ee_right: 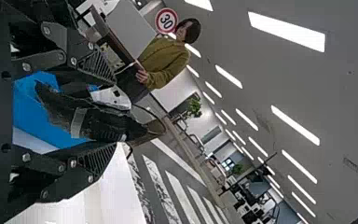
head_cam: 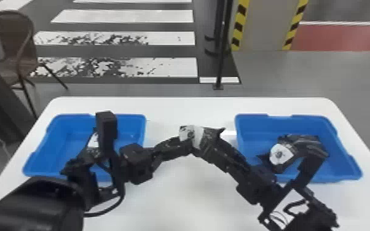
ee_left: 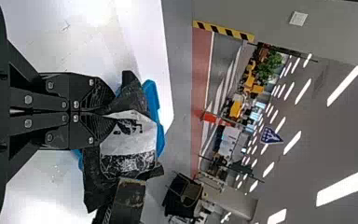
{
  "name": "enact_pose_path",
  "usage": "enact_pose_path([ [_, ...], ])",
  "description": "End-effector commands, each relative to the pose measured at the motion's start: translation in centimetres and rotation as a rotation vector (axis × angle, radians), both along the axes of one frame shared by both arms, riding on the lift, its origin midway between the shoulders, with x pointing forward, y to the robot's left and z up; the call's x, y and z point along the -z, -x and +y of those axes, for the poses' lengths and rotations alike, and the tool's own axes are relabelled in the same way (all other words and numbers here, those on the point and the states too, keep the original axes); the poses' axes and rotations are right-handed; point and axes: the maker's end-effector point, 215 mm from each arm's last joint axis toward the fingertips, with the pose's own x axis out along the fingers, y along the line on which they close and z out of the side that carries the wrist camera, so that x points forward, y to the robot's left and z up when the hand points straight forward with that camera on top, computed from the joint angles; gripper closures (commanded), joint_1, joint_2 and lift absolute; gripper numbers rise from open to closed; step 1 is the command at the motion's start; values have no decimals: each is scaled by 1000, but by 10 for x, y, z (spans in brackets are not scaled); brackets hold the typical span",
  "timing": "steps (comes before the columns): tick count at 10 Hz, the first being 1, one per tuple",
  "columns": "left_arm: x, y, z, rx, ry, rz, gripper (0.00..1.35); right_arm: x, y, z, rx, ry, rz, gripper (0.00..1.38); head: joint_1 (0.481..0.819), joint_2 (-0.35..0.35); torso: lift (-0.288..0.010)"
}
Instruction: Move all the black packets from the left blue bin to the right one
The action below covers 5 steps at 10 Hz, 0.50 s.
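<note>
Between the bins in the head view, my left gripper (head_cam: 179, 143) and right gripper (head_cam: 221, 150) meet at a black packet (head_cam: 207, 139) with a white label. The left wrist view has the left gripper (ee_left: 109, 112) shut on an edge of that packet (ee_left: 130, 140). Seen from the right wrist, the right gripper (ee_right: 114, 116) stands open, fingers on either side of the packet (ee_right: 105, 125). Behind the left arm, a labelled packet (head_cam: 93, 140) is partly hidden in the left blue bin (head_cam: 81, 121). Black packet material (head_cam: 304, 147) with a white label lies in the right blue bin (head_cam: 255, 123).
Both bins stand on a white table (head_cam: 190, 107), with a gap between them where the arms meet. The left arm crosses over the left bin's near side. A chair (head_cam: 15, 46) and a dark pole (head_cam: 221, 61) are beyond the table.
</note>
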Motion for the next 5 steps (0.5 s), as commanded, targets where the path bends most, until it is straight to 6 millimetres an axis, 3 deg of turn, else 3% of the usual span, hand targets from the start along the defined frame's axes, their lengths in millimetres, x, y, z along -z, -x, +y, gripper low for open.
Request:
enact_pose_path([
  [1, -1, 0, -3, 6, 4, -3, 1199, 3, 0, 0, 1, 2, 6, 1277, 695, 7, -140],
  [4, -6, 0, -6, 6, 26, -7, 1191, -2, -1, 1, 4, -30, -1, 1277, 695, 3, -140],
  [5, -3, 2, -6, -9, 60, 17, 1013, -6, -2, -1, 8, -46, -6, 1277, 695, 2, -140],
])
